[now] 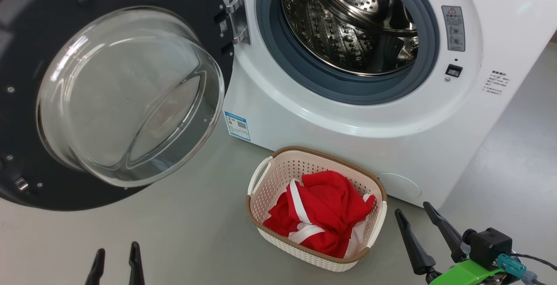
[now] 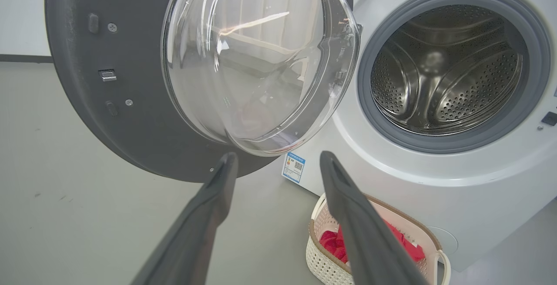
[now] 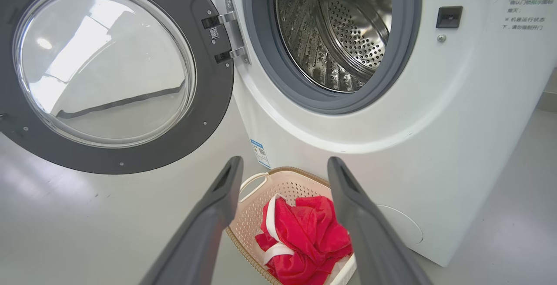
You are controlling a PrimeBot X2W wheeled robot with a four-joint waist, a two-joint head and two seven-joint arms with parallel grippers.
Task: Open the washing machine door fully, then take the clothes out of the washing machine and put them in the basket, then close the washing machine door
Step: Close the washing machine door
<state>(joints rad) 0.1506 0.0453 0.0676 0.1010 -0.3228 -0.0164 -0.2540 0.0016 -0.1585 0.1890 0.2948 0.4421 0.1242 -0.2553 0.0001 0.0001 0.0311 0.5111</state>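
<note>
The white washing machine (image 1: 330, 115) stands with its door (image 1: 109, 89) swung wide to the left, the glass bowl facing me. Its steel drum (image 1: 348, 19) looks bare inside. On the floor in front sits the cream basket (image 1: 265, 185) holding the red clothes (image 1: 324, 213) with white bands. My left gripper (image 1: 115, 252) is open low at the left, well short of the door. My right gripper (image 1: 413, 215) is open just right of the basket, nothing between its fingers. The right wrist view shows the clothes (image 3: 304, 233) in the basket (image 3: 252, 206) below the open fingers.
Grey floor (image 1: 174, 233) spreads left of the basket and under the open door. The door's hinge (image 1: 237, 13) sits at the opening's left edge. A latch slot (image 1: 453, 70) and warning labels are on the machine's right front.
</note>
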